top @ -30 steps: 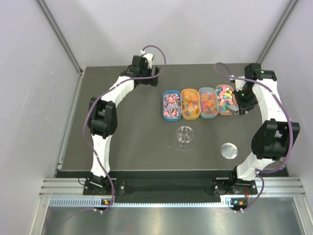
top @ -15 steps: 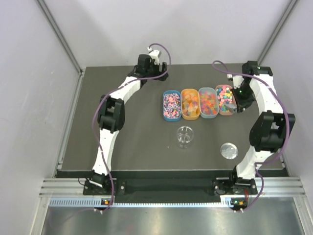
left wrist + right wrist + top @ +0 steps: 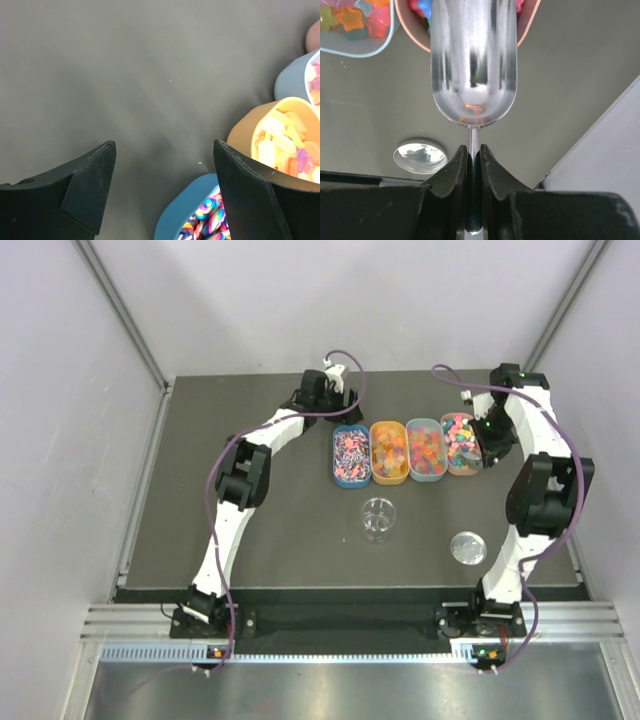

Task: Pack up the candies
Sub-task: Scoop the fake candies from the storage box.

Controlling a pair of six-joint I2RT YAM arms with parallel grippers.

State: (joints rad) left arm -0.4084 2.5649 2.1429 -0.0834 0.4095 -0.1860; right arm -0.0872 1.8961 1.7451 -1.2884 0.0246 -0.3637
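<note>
Right wrist view: the scoop (image 3: 473,65) is clamped by the right fingers (image 3: 454,175) over the rim of the pink tray (image 3: 529,21). The left fingers (image 3: 90,185) are spread above open bench (image 3: 125,75) beside the candies (image 3: 207,210).

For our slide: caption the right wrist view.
Right gripper holds empty shiny metal scoop at pink oval tray of candies.

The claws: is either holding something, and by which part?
The right gripper pinches a metal scoop by its thin handle, behind the bowl. The left gripper is open, empty.
</note>
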